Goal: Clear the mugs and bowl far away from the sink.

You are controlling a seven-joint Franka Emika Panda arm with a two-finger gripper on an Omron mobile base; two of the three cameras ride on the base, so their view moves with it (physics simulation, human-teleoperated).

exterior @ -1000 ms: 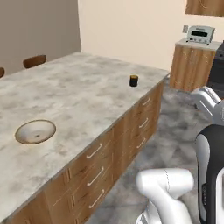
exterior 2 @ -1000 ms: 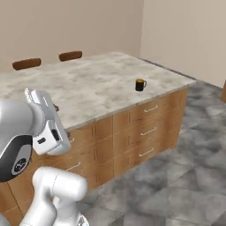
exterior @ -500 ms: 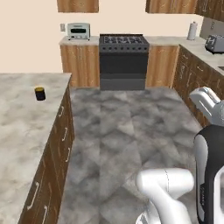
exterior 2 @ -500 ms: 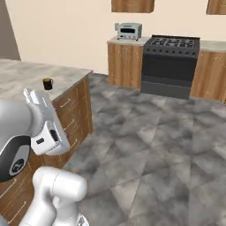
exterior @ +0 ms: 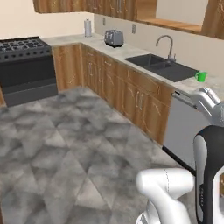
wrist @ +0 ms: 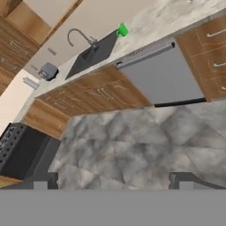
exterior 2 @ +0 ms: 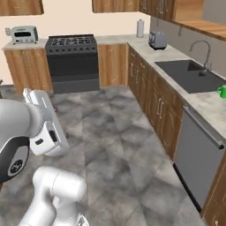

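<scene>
A kitchen robot's tool (wrist: 114, 178) hangs empty over the grey floor (wrist: 132, 141), its two dark fingertips (wrist: 46, 180) spread wide at the bottom of the hand view with nothing between them. The tool looks slantwise across the floor toward the long run of wooden cabinets.

Across that open floor, well apart from the tool, the green mug (wrist: 122, 31) stands on the pale countertop (wrist: 154, 22) in the upper middle of the hand view, just beside the dark sink (wrist: 90, 55) and its curved tap (wrist: 79, 35). In the left base view the same mug (exterior: 201, 76) sits at the right edge of the frame, on the near side of the sink (exterior: 162, 65); in the right base view it (exterior 2: 222, 92) is cut by the right edge, past the sink (exterior 2: 190, 75). The steel dishwasher front (wrist: 163, 75) lies below it.

The mug lies ahead and up from the tool, so the coming move likely calls for the base to close in on the cabinets before any reach. The mug's handle points to the left in both base views. A toaster (exterior: 113, 38) and black stove (exterior: 24, 65) stand farther along, toward the upper left of the left base view.
</scene>
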